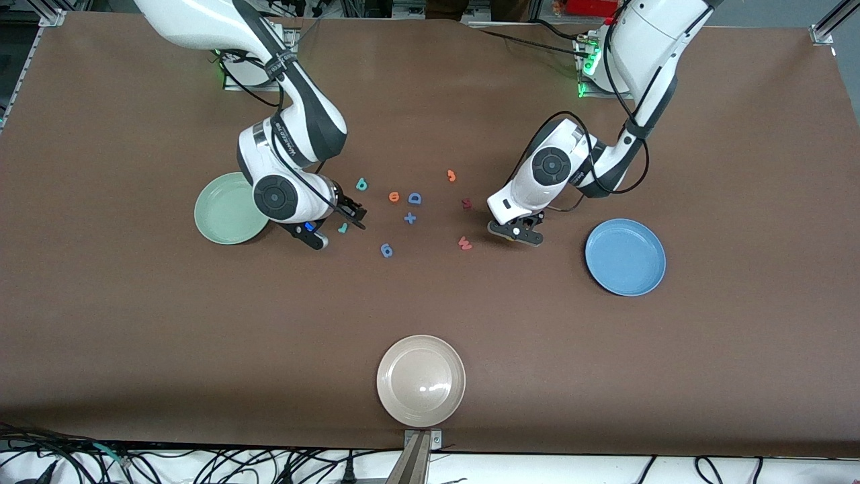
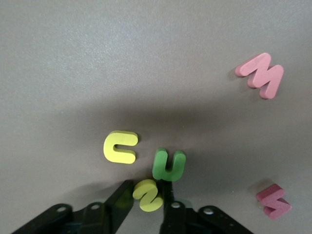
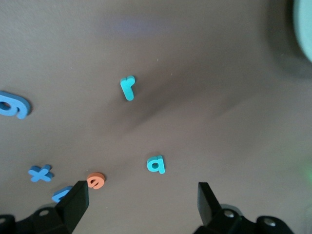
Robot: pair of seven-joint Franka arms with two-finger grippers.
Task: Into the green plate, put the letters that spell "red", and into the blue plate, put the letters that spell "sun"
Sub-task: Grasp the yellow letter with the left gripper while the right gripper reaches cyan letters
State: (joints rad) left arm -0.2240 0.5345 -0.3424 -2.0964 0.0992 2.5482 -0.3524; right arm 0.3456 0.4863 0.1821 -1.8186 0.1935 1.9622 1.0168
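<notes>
Toward the right arm's end of the table lies the green plate (image 1: 225,208), with nothing in it and partly covered by the right arm's wrist. Beside it, the right gripper (image 1: 349,216) hangs low over the mat with its fingers (image 3: 75,197) spread wide and nothing between them. The teal "r" (image 1: 342,228) lies just beside it, and the teal "d" (image 1: 361,184) lies farther from the front camera. The orange "e" (image 1: 394,197) sits close to a blue D (image 1: 414,198). A blue plus sign (image 1: 410,218) and a blue round piece (image 1: 386,251) lie nearer the camera.

Toward the middle are an orange 3 (image 1: 451,175), a dark red zigzag piece (image 1: 466,204) and a red W (image 1: 464,243).

Next comes the left gripper (image 1: 517,232), down at the mat. Its fingers are closing around the yellow "s" (image 2: 147,195). The green "n" (image 2: 169,165) crowds right against the "s", and the yellow "u" (image 2: 120,146) is just beside them. In the front view the gripper hides all three.

Toward the left arm's end lies the blue plate (image 1: 625,257), with nothing in it. A beige plate (image 1: 420,380) sits nearest the front camera.
</notes>
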